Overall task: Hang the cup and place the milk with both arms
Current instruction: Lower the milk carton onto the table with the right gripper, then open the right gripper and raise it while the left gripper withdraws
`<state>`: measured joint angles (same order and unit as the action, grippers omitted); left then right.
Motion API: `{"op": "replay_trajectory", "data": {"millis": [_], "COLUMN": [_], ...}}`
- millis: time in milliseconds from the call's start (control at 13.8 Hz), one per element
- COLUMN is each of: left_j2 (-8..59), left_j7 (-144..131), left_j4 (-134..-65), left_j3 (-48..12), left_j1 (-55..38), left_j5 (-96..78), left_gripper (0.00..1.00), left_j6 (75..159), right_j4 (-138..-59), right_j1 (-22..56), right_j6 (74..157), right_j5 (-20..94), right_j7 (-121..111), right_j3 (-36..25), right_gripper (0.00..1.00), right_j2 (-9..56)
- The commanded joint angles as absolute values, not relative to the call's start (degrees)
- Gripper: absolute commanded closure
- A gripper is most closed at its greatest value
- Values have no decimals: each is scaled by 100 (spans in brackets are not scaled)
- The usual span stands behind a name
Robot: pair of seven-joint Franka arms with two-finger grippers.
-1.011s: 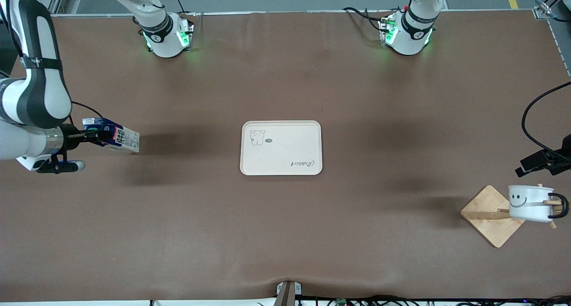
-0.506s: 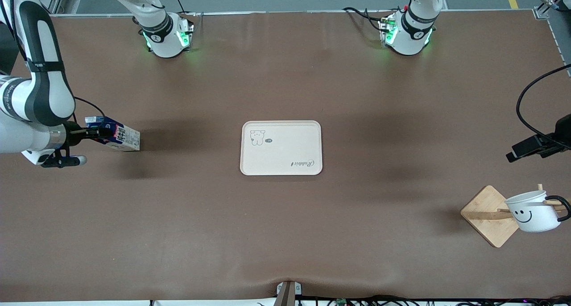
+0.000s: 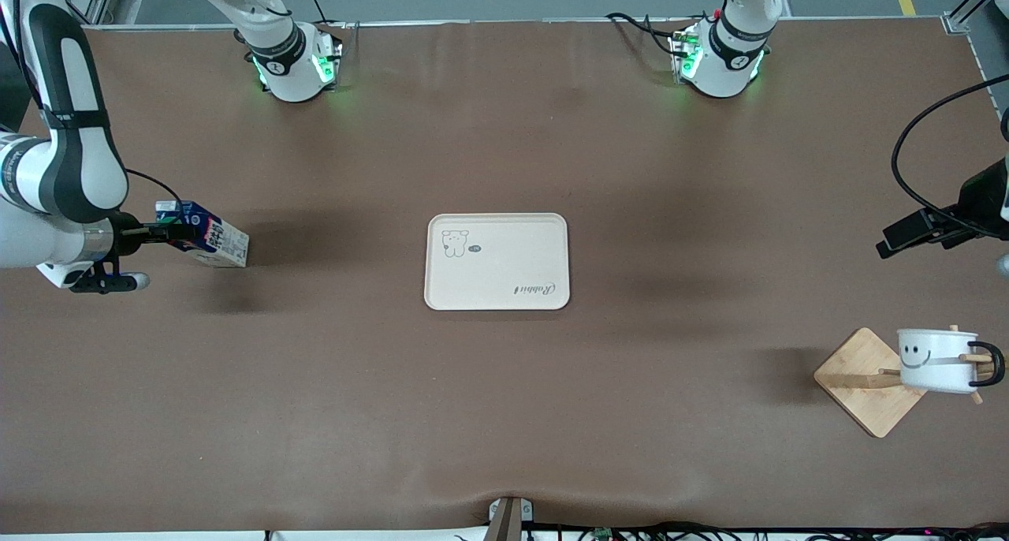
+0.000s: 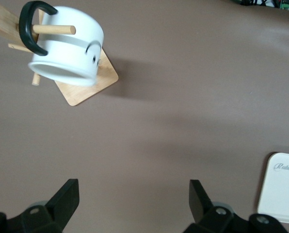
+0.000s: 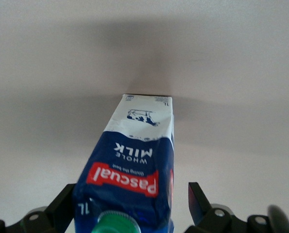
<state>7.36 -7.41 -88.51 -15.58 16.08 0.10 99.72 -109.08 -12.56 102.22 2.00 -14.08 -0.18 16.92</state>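
The brown worktop (image 3: pixel 504 415) carries a cream tray (image 3: pixel 497 262) at its middle, well apart from both claws. At the left arm's end, a wooden rack (image 3: pixel 869 381) holds the cup (image 3: pixel 936 360), hung by its black handle on a peg. The left claw (image 4: pixel 134 200) hangs released over bare worktop; its wrist view shows the cup's open mouth and the peg through the handle, which the front view barely resolves. At the right arm's end, the milk (image 3: pixel 206 242) stands on the worktop between the fingers of the right claw (image 5: pixel 130 205). The right wrist view shows the fingers standing clear of the carton's sides, released, and the green cap, hidden in the front view.
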Motion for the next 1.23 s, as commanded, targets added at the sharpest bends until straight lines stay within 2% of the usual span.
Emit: {"op": "replay_trajectory", "data": {"millis": [0, 144, 433, 578, 867, 1011, 1156], "left_j2": [615, 633, 546, 484, 168, 97, -34], "left_j7": [-791, -765, -765, -800, -809, -835, -800], "left_j4": [-8755, -8456, -8324, -8244, -8305, -8350, -8454], "left_j3": [-1670, -1661, -1626, -1652, -1618, -1277, -846], "left_j1": [1652, 1661, 1696, 1696, 1609, 1180, 705], "left_j5": [211, 220, 220, 211, 202, 202, 202], "left_gripper": [0, 0, 0, 0, 0, 0, 0], "left_j6": [9739, 9458, 8993, 8781, 8675, 8404, 8341], "right_j4": [-10768, -10434, -9723, -9074, -7457, -6919, -6820], "right_j1": [-1371, -1336, -1240, -1152, -686, -616, -380], "right_j6": [10012, 9626, 9010, 8528, 8281, 8105, 7814], "right_j5": [272, 281, 395, 448, 265, 298, 317], "right_j7": [-1424, -1415, -1415, -1468, -1556, -1556, -1573], "right_j3": [105, 114, 149, 167, 141, 158, 246], "right_gripper": [0, 0, 0, 0, 0, 0, 0], "right_j2": [1609, 1617, 1608, 1608, 1626, 1609, 1460]}}
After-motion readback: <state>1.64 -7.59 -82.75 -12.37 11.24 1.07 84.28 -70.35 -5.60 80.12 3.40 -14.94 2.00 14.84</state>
